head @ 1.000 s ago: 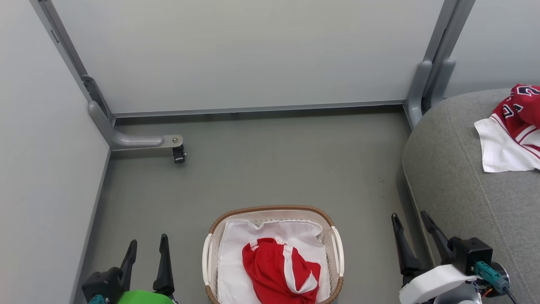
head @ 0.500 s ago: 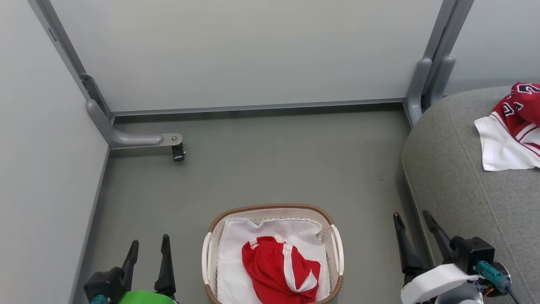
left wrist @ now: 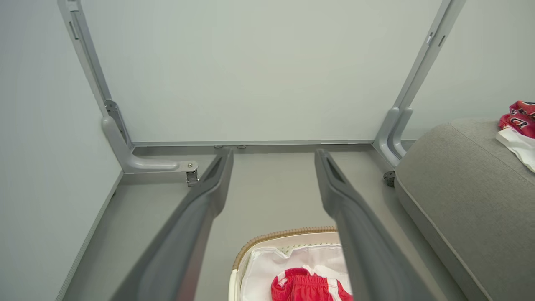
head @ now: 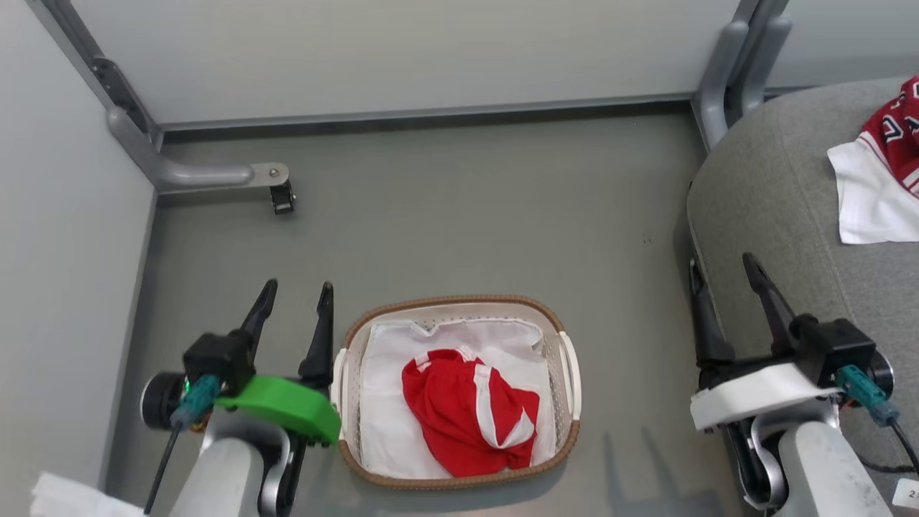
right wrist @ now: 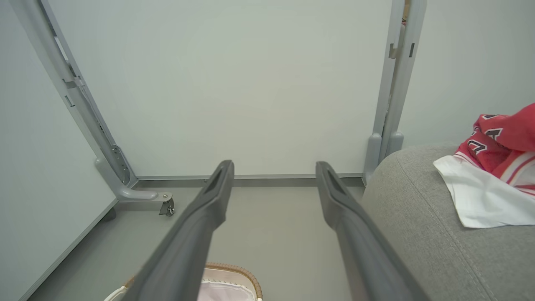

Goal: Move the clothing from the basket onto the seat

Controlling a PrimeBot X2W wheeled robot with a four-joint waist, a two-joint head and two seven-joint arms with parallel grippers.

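The white basket (head: 567, 373) with a brown rim stands on the floor. Crumpled red shorts (head: 463, 413) with white stripes lie in it on a white sheet (head: 384, 402). My left gripper (head: 296, 291) is open just left of the basket, with nothing between its fingers. My right gripper (head: 725, 266) is open at the grey seat's (head: 775, 215) left edge, also empty. A red jersey (head: 894, 129) with numbers lies on the seat at far right. In the left wrist view the basket (left wrist: 267, 238) and shorts (left wrist: 305, 286) show low, and in the right wrist view the jersey (right wrist: 497, 142).
Pale partition panels (head: 402, 50) on grey wheeled feet (head: 280, 195) close the floor at the back and left. A white cloth (head: 872, 197) lies under the jersey on the seat. Open grey floor (head: 467, 208) lies between basket and panels.
The head view has tilted down and closer, so everything shifted up in it. Both arms show further into view, fingers higher. Both grippers stayed open; the shorts stayed in the basket.
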